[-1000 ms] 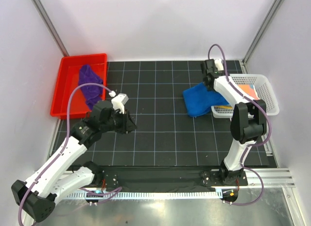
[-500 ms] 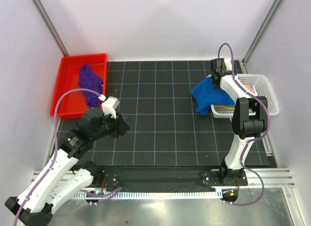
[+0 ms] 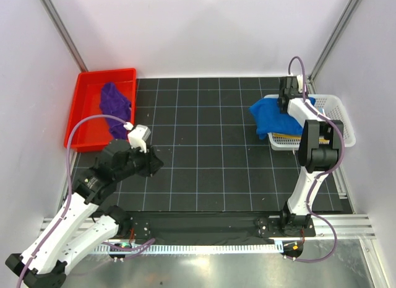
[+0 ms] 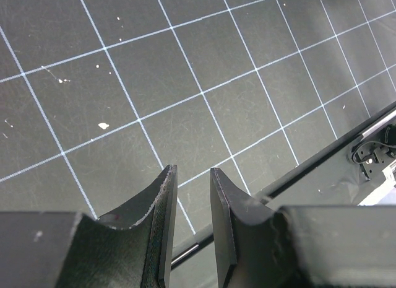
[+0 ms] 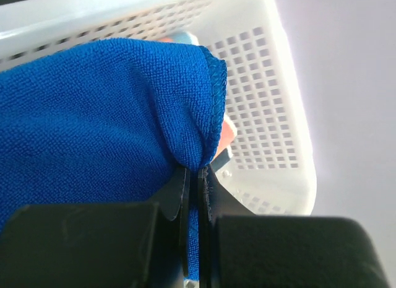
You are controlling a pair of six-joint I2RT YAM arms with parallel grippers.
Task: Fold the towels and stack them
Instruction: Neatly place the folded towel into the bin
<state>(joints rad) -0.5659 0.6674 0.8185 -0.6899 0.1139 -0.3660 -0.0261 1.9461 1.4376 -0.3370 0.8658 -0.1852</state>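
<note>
Well under way, some folded: right gripper (image 5: 197, 173) clamped on blue towel (image 3: 272, 117) over basket (image 3: 346, 137), left gripper (image 4: 192, 176) slightly apart, empty; purple towel (image 3: 115, 103) crumpled in tray (image 3: 83, 117), orange towel (image 5: 228, 132) seemingly in basket.

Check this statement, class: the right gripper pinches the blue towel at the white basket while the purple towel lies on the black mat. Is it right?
Not quite: the purple towel lies in the red tray, as the top external view shows. The right gripper does pinch the blue towel.
</note>
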